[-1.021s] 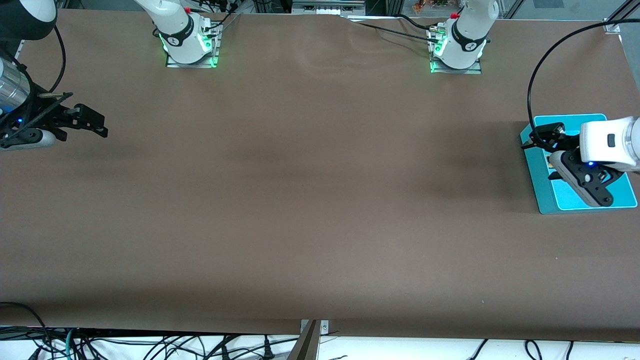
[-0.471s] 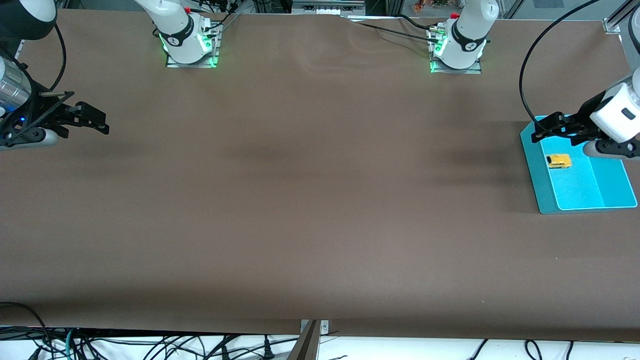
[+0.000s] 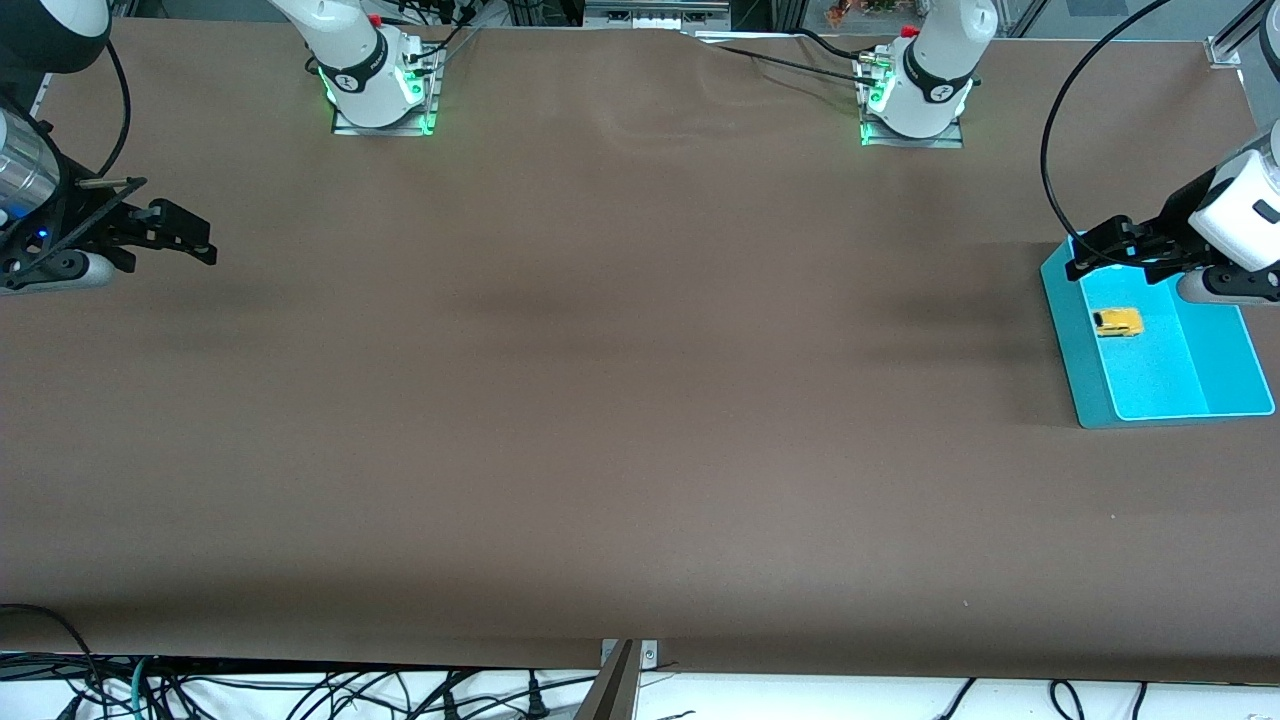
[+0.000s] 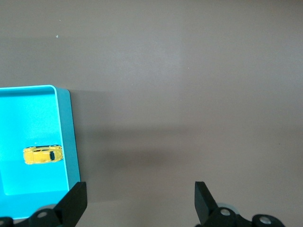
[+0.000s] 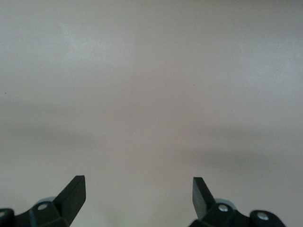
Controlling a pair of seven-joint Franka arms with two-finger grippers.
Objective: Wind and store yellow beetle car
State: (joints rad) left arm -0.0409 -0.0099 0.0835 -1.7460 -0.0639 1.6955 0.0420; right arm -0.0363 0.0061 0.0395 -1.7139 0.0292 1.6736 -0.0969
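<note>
The yellow beetle car (image 3: 1117,322) lies on its wheels inside the teal tray (image 3: 1160,385) at the left arm's end of the table. In the left wrist view the car (image 4: 43,155) sits close to the tray's wall (image 4: 66,137). My left gripper (image 3: 1085,258) hangs open and empty over the tray's corner nearest the robot bases; its fingers (image 4: 75,201) frame bare table. At the right arm's end of the table my right gripper (image 3: 190,240) waits, open and empty, with only brown table between its fingertips (image 5: 75,189).
Both arm bases (image 3: 380,95) (image 3: 915,105) stand along the table edge farthest from the camera. A black cable (image 3: 1060,140) loops above the tray. Loose cables (image 3: 300,695) hang below the table's near edge. The table wears a brown cover (image 3: 620,380).
The left gripper has moved sideways above the tray toward its corner, open, uncovering the yellow car that lies in the tray. The right arm has hardly moved.
</note>
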